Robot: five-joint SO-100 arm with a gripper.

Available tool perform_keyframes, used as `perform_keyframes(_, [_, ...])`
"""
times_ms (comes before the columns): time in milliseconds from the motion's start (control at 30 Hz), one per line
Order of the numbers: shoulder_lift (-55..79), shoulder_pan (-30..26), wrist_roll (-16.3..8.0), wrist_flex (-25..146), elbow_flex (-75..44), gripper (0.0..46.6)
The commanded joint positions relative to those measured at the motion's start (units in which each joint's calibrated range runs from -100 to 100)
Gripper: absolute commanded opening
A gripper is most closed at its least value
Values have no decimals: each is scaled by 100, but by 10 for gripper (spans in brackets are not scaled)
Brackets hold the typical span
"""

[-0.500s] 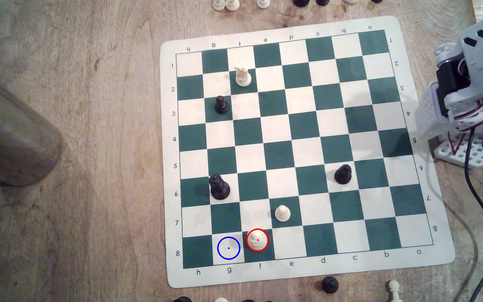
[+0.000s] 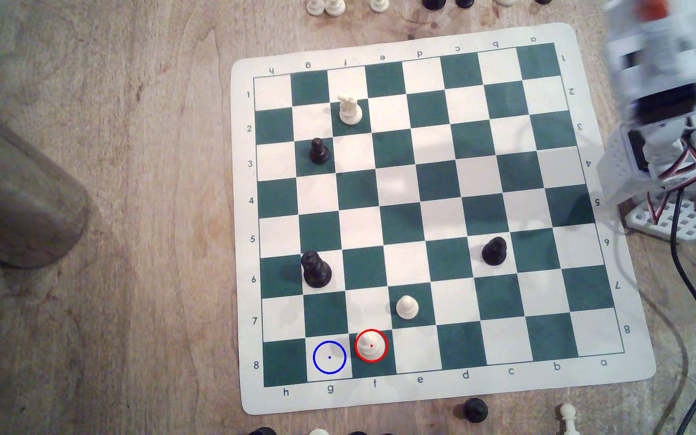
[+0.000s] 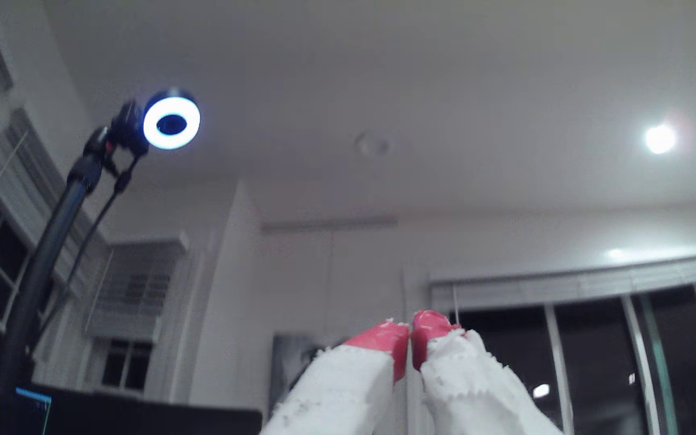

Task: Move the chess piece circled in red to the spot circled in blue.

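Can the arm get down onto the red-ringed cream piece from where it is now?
Probably: the cream-white knob-topped chess piece has open squares around it, though the red-tipped gripper points at the ceiling, jaws closed.

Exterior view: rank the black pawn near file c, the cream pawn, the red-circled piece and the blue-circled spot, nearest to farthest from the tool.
The tool is blurred at the exterior view's top right.
1. black pawn, right of centre
2. cream pawn, lower middle
3. chess piece, bottom row
4. spot, next square to the exterior view's left
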Motion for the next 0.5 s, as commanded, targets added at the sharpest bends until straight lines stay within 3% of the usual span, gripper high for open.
perform_keyframes(0, [22, -43, -20, 2156, -808, 2])
perform_keyframes(367, [880, -363, -20, 6268, -2476, 2])
perform_keyframes(400, [914, -355, -24, 6489, -2558, 15])
perform_keyframes(467, [1134, -355, -34, 6792, -2802, 93])
